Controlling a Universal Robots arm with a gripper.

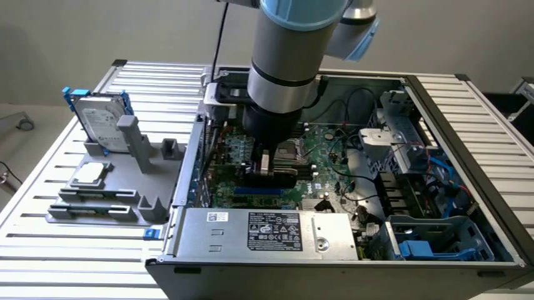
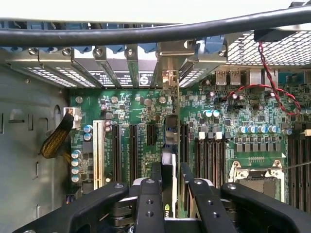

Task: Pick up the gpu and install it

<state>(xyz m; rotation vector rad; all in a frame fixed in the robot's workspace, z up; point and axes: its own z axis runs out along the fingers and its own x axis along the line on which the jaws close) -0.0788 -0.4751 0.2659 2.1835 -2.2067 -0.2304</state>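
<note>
Claw [image 2: 171, 171] pinches the gpu [image 2: 168, 138] edge-on at the motherboard [image 2: 141, 111], case [image 1: 334, 266] on slatted table [image 1: 75, 265], parts tray [image 1: 117, 195] at the exterior view's nine o'clock.

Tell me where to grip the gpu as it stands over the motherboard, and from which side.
Grip its upper long edge from straight above, one finger on each flat face. The gpu stands on edge, thin, with its metal bracket toward the case's rear slots, leaving that edge free above the motherboard. The gripper holds it this way.
</note>
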